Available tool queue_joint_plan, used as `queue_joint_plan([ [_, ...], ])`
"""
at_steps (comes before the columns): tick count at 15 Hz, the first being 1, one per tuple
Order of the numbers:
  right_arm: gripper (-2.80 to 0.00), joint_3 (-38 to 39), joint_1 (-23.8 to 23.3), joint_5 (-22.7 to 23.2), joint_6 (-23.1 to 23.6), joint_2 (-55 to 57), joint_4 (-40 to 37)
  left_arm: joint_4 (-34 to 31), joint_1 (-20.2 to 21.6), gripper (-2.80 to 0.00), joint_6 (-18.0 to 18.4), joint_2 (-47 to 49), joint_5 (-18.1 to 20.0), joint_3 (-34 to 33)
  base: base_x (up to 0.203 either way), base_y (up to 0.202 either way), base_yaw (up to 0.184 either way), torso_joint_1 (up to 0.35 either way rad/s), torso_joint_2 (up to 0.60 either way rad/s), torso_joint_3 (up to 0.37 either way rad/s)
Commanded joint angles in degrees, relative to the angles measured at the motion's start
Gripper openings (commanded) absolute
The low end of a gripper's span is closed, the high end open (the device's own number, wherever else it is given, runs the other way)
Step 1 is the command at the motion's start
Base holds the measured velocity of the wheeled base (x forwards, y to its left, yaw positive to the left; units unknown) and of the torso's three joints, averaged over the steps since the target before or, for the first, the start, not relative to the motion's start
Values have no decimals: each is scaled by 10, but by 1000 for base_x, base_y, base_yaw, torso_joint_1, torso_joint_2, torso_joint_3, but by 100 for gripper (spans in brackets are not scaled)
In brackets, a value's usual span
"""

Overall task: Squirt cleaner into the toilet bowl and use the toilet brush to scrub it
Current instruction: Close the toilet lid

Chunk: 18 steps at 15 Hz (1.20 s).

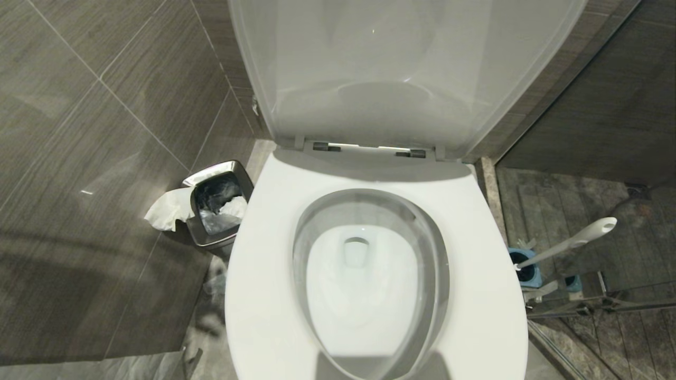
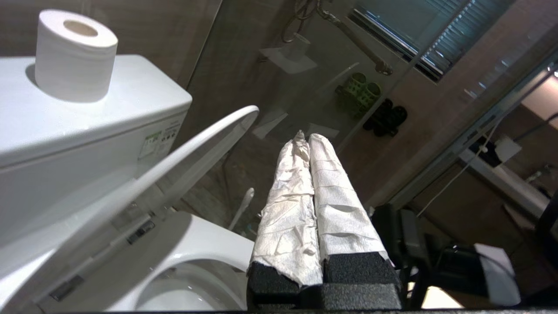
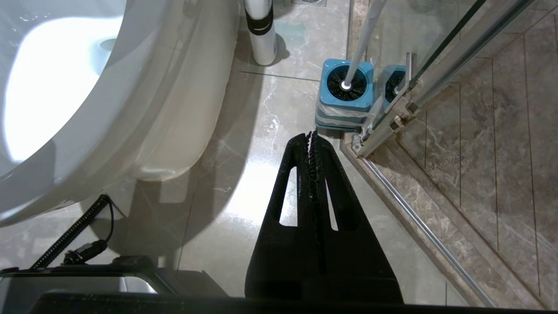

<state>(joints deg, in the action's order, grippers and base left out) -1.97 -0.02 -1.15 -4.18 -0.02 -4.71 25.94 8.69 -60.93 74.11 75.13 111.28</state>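
The toilet bowl fills the middle of the head view, its white seat down and its lid raised against the cistern. Grey tiled wall closes in on the robot's left, where a small steel bin stands just beside the seat rim with crumpled paper hanging over its edge. On the right, a glass shower partition and its metal floor rail leave a narrow strip of floor beside the bowl.

The left gripper is raised beside the lid; its paper-wrapped fingers are pressed together and hold nothing. A toilet roll sits on the cistern. The right gripper points down at the floor strip, jaws closed and empty, near the holder.

The basin is glossy white with water at the bottom. The toilet brush stands tilted in its blue holder right of the bowl, against the partition, its white handle leaning outward, black bristles inside the holder.
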Motion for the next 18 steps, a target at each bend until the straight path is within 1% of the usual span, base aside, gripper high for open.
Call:
queue_joint_plan([
  [1,-280,0,0,0,0,0,0,-21,60,-280,-70,-39,5,1,0,0,0,0,0,0],
  [2,-280,0,0,0,0,0,0,-25,89,-280,-105,-48,8,2,0,0,0,0,0,0],
  [3,-280,0,-1,0,0,0,0,-19,112,-280,-123,-59,33,2,0,0,0,0,0,0],
  [4,-280,0,-1,0,0,0,0,3,119,-280,-129,-63,92,2,0,0,0,0,0,0],
  [5,-280,0,-1,0,0,0,0,32,143,-280,-133,-66,125,2,0,0,0,0,0,0],
  [6,-280,0,0,0,0,0,0,57,166,-280,-134,-72,125,1,0,0,0,0,0,0],
  [7,-280,0,0,0,0,0,0,68,173,-280,-134,-84,125,1,0,0,0,0,0,0],
  [8,-280,0,0,0,0,0,0,69,191,-280,-134,-92,125,0,0,0,0,0,0,0],
  [9,-280,0,0,0,0,0,0,70,231,-280,-133,-99,125,0,0,0,0,0,0,0],
  [11,-280,0,0,0,0,0,0,80,365,-280,-132,-116,125,-1,0,0,0,0,0,0],
  [12,-280,0,0,0,0,0,0,95,409,-280,-132,-124,125,-1,0,0,0,0,0,0],
  [13,-280,0,-1,0,0,0,0,139,434,-280,-133,-131,125,-1,0,0,0,0,0,0],
  [14,-280,0,0,0,0,0,0,188,434,-280,-139,-132,125,-2,0,0,0,0,0,0],
  [15,-280,0,0,0,0,0,0,214,414,-280,-148,-124,125,-1,0,0,0,0,0,0],
  [16,-280,0,0,0,0,0,0,243,393,-280,-167,-110,125,0,0,0,0,0,0,0],
  [17,-280,0,0,0,0,0,0,248,374,-280,-184,-100,125,1,0,0,0,0,0,0],
  [18,-280,0,0,0,0,0,0,241,340,-280,-207,-91,125,2,0,0,0,0,0,0],
])
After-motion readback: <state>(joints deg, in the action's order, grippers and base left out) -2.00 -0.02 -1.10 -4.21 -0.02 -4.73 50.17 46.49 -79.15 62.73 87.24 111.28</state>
